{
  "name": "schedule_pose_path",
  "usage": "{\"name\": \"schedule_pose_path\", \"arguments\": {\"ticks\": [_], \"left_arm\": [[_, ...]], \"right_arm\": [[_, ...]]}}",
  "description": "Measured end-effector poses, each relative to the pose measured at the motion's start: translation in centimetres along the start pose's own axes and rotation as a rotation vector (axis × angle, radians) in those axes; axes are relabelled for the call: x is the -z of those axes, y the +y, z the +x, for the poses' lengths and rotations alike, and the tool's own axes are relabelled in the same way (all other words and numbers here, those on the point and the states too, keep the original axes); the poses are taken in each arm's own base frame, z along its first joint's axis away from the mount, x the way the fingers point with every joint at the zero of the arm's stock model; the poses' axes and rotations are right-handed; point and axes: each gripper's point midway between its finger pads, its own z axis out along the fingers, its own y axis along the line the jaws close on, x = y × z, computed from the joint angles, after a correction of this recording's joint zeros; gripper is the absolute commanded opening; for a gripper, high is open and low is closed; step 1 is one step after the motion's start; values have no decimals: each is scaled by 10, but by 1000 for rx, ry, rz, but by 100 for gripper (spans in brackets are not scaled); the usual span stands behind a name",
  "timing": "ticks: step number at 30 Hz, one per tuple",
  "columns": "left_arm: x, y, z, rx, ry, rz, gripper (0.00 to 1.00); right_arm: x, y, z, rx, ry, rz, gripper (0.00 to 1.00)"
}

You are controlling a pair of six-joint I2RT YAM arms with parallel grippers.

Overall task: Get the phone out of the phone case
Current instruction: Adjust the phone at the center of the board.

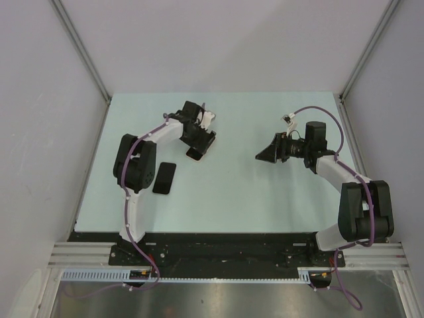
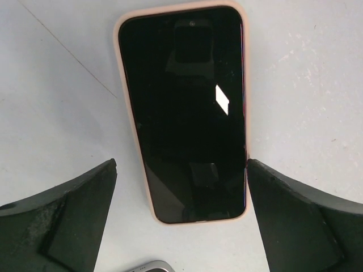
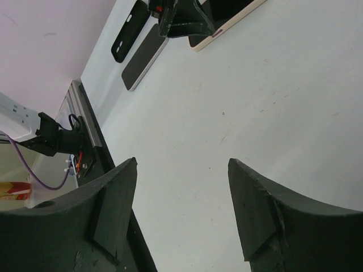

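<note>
Left gripper (image 2: 181, 164) jaws are spread wide, empty, straddling the phone (image 2: 184, 102) lying face-up in its pale phone case (image 2: 126, 96) on the tabletop (image 2: 306, 85). Right gripper (image 3: 181, 164) half-open, holding nothing. Glass looks slick (rigid too); I'd pinch the soft case's long edges.

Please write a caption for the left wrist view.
Open left gripper hovers over a phone in its pink case.
</note>
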Motion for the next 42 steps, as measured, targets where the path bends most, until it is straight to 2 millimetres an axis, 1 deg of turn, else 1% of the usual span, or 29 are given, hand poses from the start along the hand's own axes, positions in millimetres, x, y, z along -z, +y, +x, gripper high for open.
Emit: {"name": "schedule_pose_path", "arguments": {"ticks": [5,13,15,23,28,32,35,37,42], "left_arm": [[-6,-2,4,0,13,6,100],[-8,-6,5,-3,14,16,100],[-11,-10,13,0,31,27,100],[2,-29,31,0,50,83,100],[9,-51,37,7,62,156,100],[11,-74,35,-18,67,208,100],[13,-101,30,-55,68,261,100],[13,-117,22,-80,59,291,100],[16,-145,0,-126,15,352,100]], "right_arm": [[0,2,0,4,0,-6,70],[0,3,0,5,1,-12,70],[0,3,0,5,1,-12,70],[0,3,0,5,2,-12,70],[0,3,0,5,1,-12,70],[0,3,0,6,1,-12,71],[1,3,-1,6,-1,-12,71],[3,3,-2,7,-6,-11,71],[7,3,-5,7,-16,-13,74]]}}
